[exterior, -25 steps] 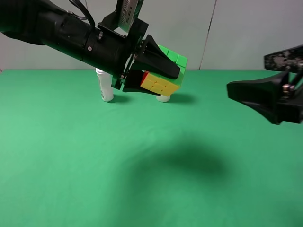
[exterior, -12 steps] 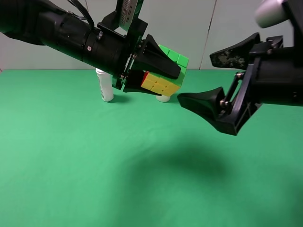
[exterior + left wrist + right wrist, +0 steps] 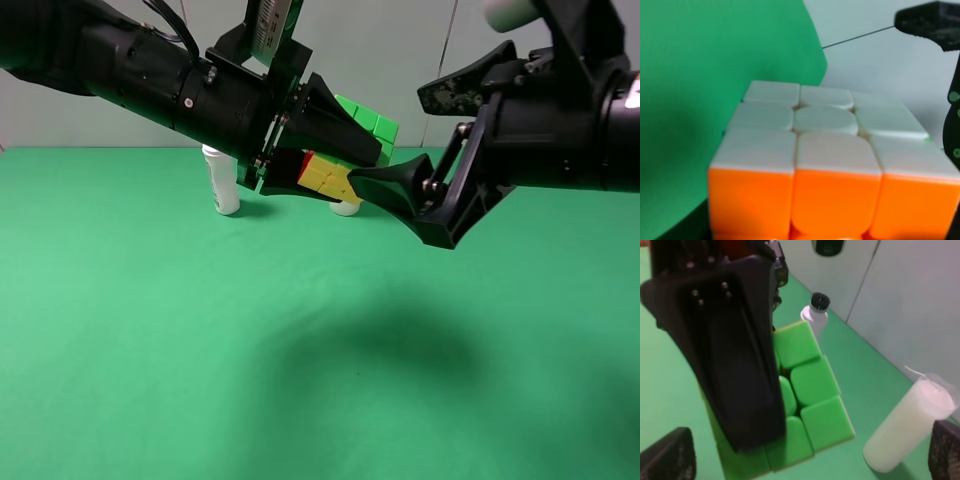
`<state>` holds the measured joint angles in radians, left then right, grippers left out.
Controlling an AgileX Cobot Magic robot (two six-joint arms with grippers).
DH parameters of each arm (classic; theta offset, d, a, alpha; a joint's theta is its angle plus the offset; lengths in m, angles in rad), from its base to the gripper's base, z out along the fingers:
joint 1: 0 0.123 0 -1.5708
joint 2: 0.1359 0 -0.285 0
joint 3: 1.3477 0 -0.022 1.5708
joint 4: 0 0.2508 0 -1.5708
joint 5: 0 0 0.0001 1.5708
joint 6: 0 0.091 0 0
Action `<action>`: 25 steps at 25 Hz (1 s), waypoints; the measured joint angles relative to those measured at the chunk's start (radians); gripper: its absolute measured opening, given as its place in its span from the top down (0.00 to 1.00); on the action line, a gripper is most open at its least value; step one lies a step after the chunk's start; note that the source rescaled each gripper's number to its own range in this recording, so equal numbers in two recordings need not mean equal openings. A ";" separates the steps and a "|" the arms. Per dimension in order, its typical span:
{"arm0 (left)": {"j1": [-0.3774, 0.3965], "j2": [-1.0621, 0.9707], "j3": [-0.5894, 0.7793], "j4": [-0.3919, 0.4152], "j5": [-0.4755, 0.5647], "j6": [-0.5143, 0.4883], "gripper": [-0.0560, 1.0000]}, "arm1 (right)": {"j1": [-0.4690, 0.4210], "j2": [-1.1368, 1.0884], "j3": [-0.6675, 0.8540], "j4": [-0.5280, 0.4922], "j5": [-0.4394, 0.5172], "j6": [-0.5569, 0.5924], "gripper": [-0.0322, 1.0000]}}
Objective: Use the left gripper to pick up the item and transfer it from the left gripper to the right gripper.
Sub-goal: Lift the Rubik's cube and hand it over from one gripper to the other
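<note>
**Mid-air handover: cube presented, receiving claw not yet closed**

The puzzle cube (image 3: 328, 178) hangs well above the green table (image 3: 150, 330), pinched in the left claw (image 3: 352, 172). One black finger lies across its upper side and the other runs beneath it. The grip sits toward the arm side of the cube, so the green face and part of the yellow face stick out past the fingers. In the left wrist view an orange face and a white face fill the frame. This overhang appears deliberate, since it leaves free surface for a second grip.

The right claw (image 3: 386, 138) faces the cube from the opposite side, with its fingers spread wide. In the high view the lower finger's tip overlaps the yellow face, though whether it touches cannot be told. The upper finger stands clear, above and beyond the green face. In the right wrist view the two fingertips sit far apart on either side of the cube, so no second grip exists yet.

The black-capped white bottle (image 3: 815, 315) and the tall white cylinder (image 3: 907, 427) stand on the table beyond, apart from the exchange. The handover is judged about half done, and the left claw's pinch alone carries the load.
</note>
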<state>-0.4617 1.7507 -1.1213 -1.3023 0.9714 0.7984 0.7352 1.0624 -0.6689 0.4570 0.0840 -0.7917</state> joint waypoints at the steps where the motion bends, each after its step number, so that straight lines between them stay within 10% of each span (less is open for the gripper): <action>1: 0.000 0.000 0.000 0.000 0.000 0.000 0.95 | 0.000 0.012 -0.008 -0.001 0.001 -0.001 0.00; 25: 0.000 0.000 0.000 0.001 0.000 0.000 0.95 | 0.096 0.221 -0.142 -0.002 0.003 -0.056 0.00</action>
<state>-0.4617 1.7507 -1.1213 -1.3014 0.9714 0.7984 0.8314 1.2835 -0.8113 0.4554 0.0873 -0.8473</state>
